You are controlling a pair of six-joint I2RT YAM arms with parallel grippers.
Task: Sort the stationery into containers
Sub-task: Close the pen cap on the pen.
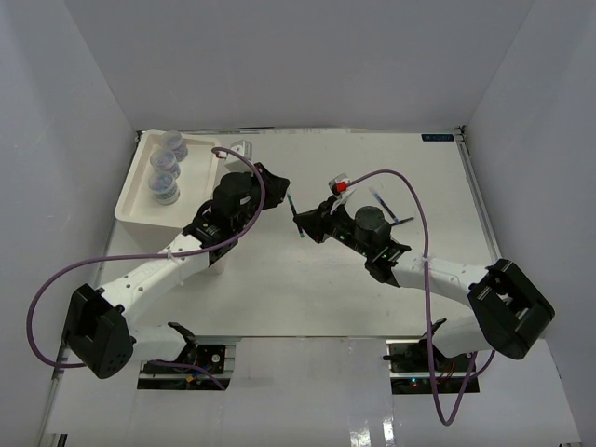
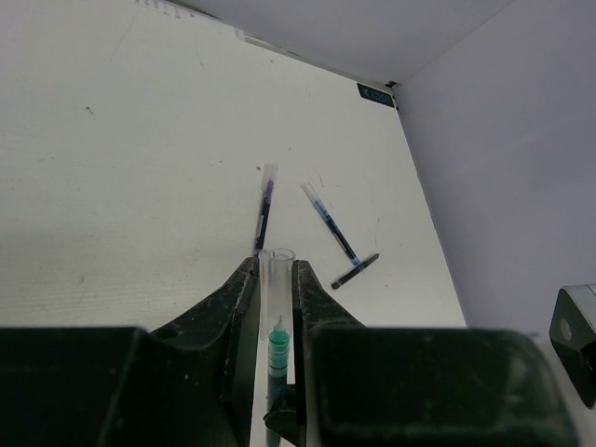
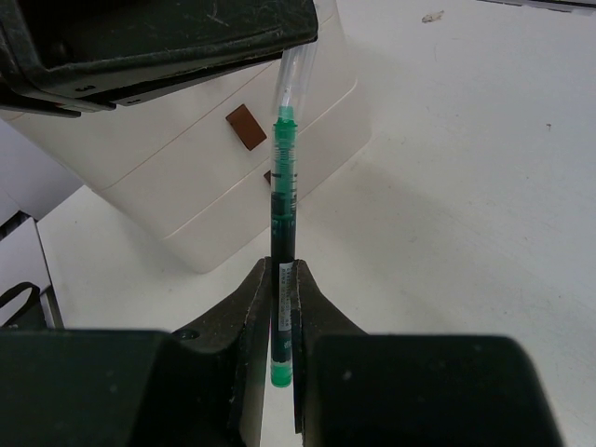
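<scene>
Claw to claw above the surface (image 1: 279, 289): the left claw (image 2: 277, 270) is clamped on the clear capped end of a green pen (image 3: 282, 186), while the right claw (image 3: 282, 270) pinches the same pen's barrel at the other end. The pen is held in the air between the two arms, just in front of the white drawer box (image 3: 186, 177) with its brown knobs (image 3: 243, 126). The step looks like a hand-over, or a re-grip, of one pen bound for the container. Three clear jars (image 1: 166, 168) sit in the box's top tray (image 1: 130, 207); three more pens (image 2: 265, 207) lie on the surface farther right. Next, on this reading, one claw must let go — only once the other's hold is sure — so the pen can travel to its compartment.
</scene>
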